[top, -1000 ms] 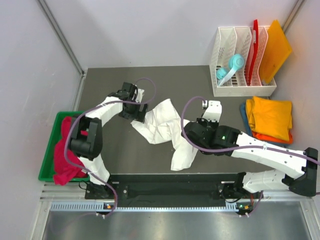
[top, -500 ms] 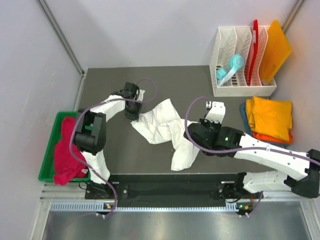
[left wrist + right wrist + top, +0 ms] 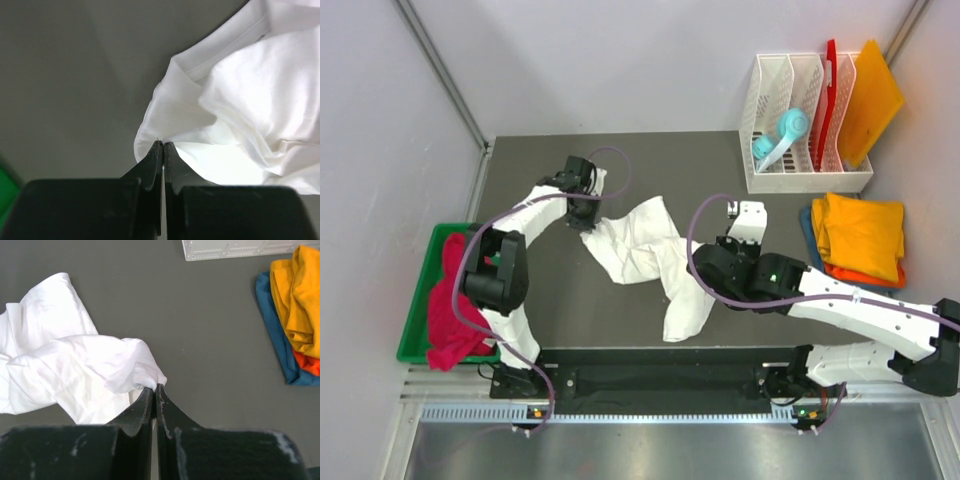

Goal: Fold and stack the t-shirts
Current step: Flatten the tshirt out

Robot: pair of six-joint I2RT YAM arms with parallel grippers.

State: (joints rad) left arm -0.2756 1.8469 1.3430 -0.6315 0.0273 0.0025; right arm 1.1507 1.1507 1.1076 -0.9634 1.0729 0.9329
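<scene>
Heads up: your left gripper (image 3: 163, 146) just snapped closed from wide open. It's now pinching an edge of the white t-shirt (image 3: 640, 245), upper left of the overhead view. Your right gripper (image 3: 155, 387) is pinched on another fold, mid-frame. The shirt's crumpled on the bench (image 3: 720, 165), so I'd guess spreading it flat comes next.

The dark grey desk (image 3: 650, 160) carries 1 crumpled white t-shirt (image 3: 645, 250), sprawled across its middle. A white slotted rack (image 3: 805, 182) stands at the far right corner. Just in front of it lie 3 folded shirts in a pile: the blue shirt (image 3: 805, 222) lowest, then the orange shirt (image 3: 855, 275), with the yellow-orange shirt (image 3: 860, 235) on top.
</scene>
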